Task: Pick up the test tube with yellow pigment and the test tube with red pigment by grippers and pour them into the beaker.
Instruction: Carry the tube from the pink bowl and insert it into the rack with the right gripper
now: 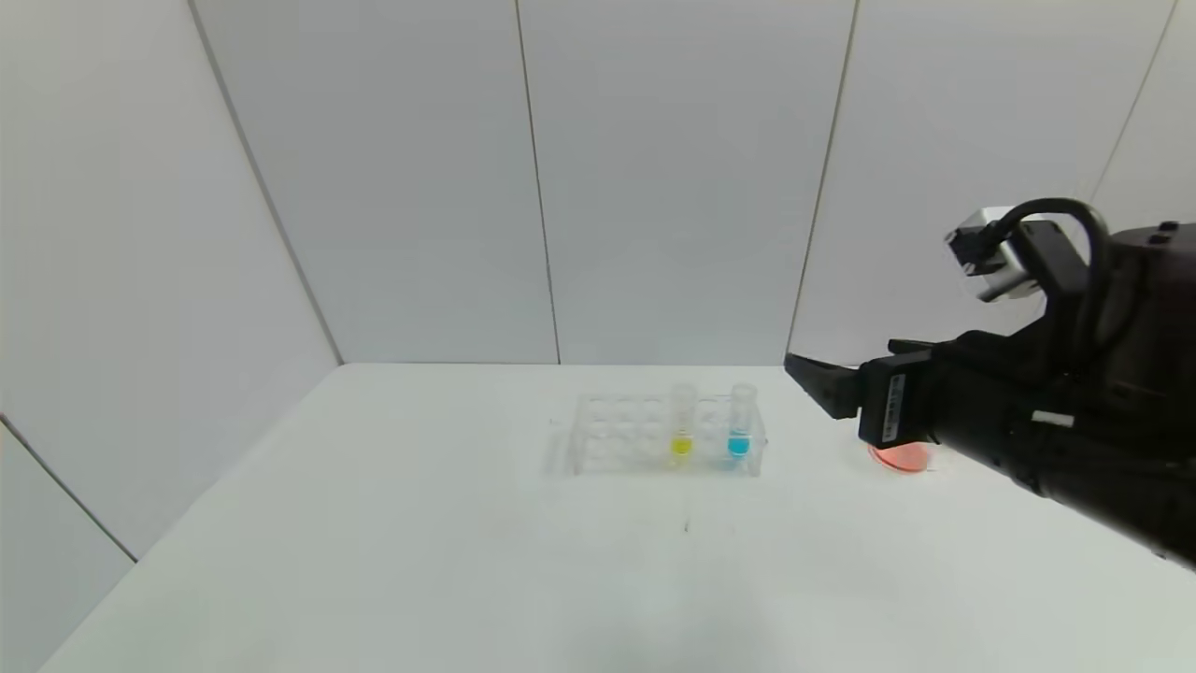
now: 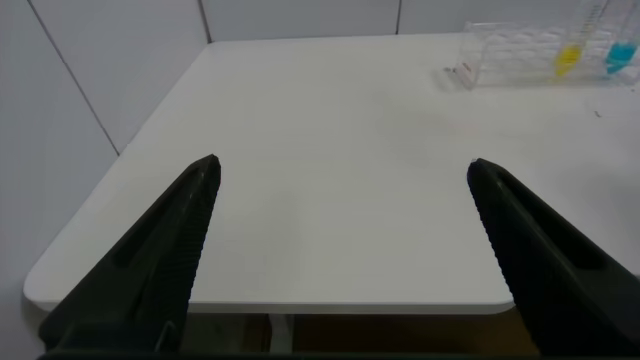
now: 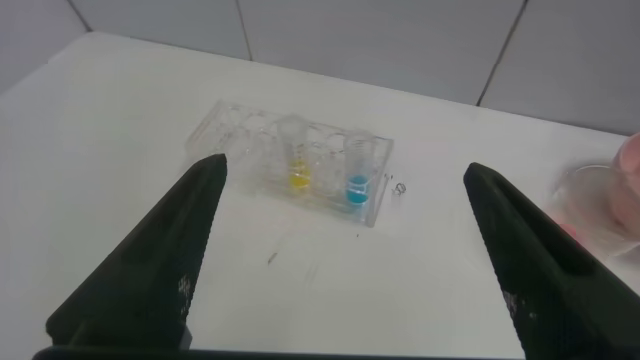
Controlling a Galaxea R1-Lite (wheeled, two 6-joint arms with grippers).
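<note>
The test tube with yellow pigment [image 1: 682,421] [image 3: 298,160] stands upright in a clear rack [image 1: 617,432], two holes left of a blue-liquid tube [image 1: 739,422]. The test tube with red pigment is out of view. My right gripper [image 1: 822,383] [image 3: 345,170] hovers open and empty above the table, right of the rack, its fingers pointing toward it. The beaker [image 3: 598,205] shows only as a clear rim with a pinkish tint inside, cut off at the edge of the right wrist view. My left gripper [image 2: 342,175] is open and empty over the table's near left part.
A pink bowl [image 3: 630,160] sits just beyond the beaker. A pink-orange patch [image 1: 902,458] shows under my right gripper in the head view. White walls close in the table at the back and left. The table's front edge [image 2: 300,300] lies below my left gripper.
</note>
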